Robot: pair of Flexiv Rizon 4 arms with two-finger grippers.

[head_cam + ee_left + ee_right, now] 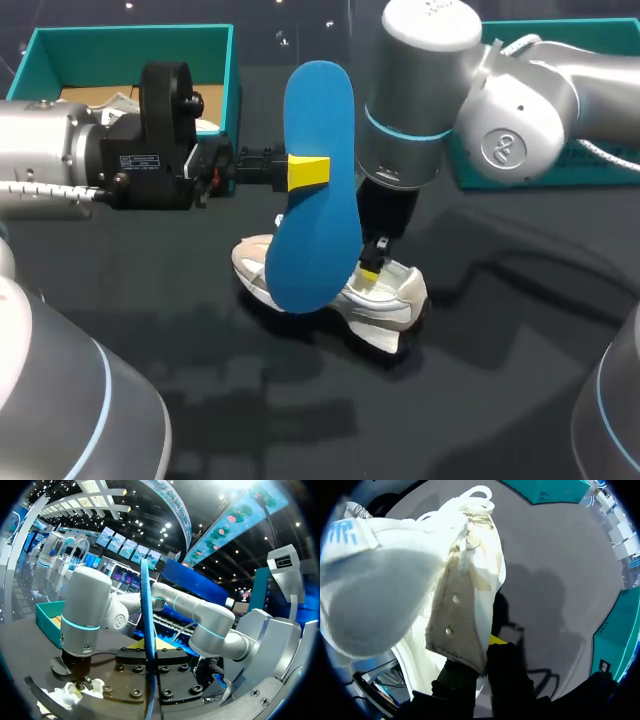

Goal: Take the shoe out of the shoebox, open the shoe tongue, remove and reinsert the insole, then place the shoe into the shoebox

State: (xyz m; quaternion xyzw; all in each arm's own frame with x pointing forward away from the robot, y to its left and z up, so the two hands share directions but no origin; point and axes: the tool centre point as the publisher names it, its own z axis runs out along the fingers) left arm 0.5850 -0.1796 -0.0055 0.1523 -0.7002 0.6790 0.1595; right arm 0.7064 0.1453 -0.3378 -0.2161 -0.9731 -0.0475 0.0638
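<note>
Blue insole (318, 190) stands upright, clenched in the left hand (308, 172) above the white shoe (395, 300) mid-table (500, 400). The right hand (372, 268) is grasping the shoe's upper.

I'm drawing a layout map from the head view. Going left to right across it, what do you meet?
shoebox → blue insole → right gripper → second teal box. The shoe spans beneath the insole and the gripper, so it is left out.
</note>
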